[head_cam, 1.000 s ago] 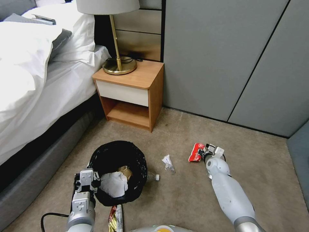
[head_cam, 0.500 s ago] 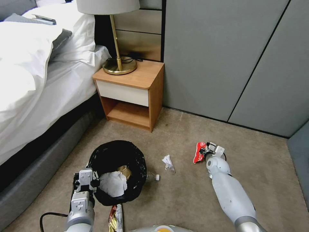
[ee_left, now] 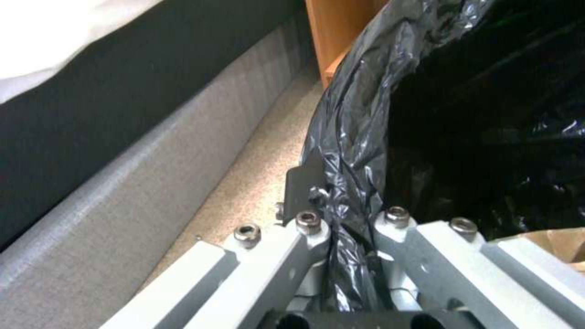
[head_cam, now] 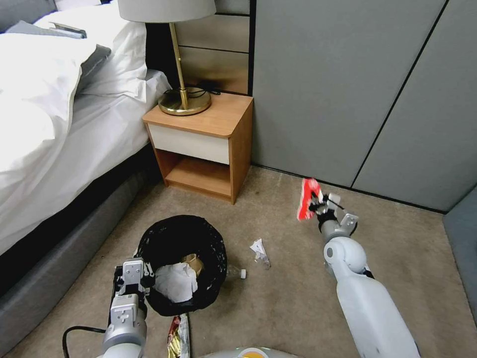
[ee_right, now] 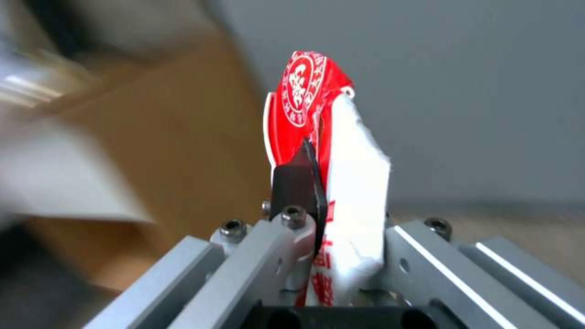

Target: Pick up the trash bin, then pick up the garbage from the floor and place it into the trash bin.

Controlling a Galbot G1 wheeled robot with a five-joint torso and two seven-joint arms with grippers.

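**A:** Where is the packet from your bin?

**B:** Your right gripper (head_cam: 315,203) has its jaws pinching the red-and-white packet (head_cam: 307,198) upright, off the floor (head_cam: 278,303). The trash bin (head_cam: 182,263) lies well to its left, nearer you, rim clamped by your left gripper (head_cam: 133,288).

**A:** So you carry leftward.

Left gripper (head_cam: 133,284) held low at the near left, fingers (ee_left: 303,187) clamped on black bag liner (ee_left: 353,137); right arm stretched forward and raised, right gripper (head_cam: 315,202) tilted upward, fingers (ee_right: 295,183) pinched on red-and-white packet (ee_right: 329,151).
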